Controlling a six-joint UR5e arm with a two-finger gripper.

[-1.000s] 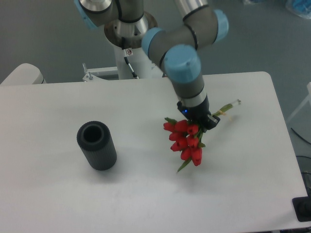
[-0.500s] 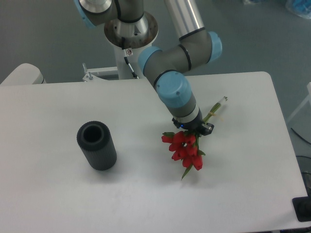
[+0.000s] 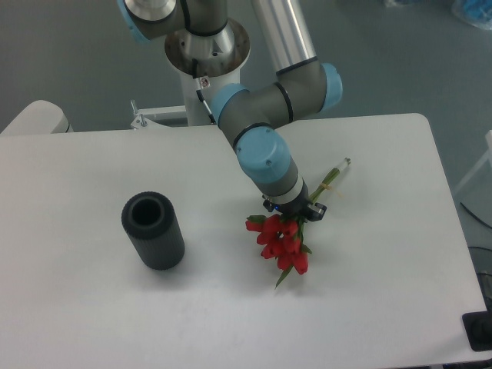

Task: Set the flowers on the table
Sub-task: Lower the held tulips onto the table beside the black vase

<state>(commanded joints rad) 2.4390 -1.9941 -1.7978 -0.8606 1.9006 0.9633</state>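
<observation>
pincer (image 3: 295,212) gripping flowers (image 3: 280,240) low over table (image 3: 92,307); dark vase (image 3: 153,230) at left

Your arm reaches down from 12 o'clock to the middle of the frame, wrist bent low.

You see the silver upper link run from the top edge down to a blue-capped elbow joint at about 1 o'clock of centre, where the grey forearm folds back toward 9 o'clock to a second blue cap. From there your wrist turns and points down toward 5 o'clock, ending in a large blue cap and a short grey and silver cuff. Your gripper (image 3: 296,213) sits just below that cuff, small and black, angled toward 5 o'clock. Its jaws are drawn in close, clamped on the flowers (image 3: 281,241) near the heads.
</observation>
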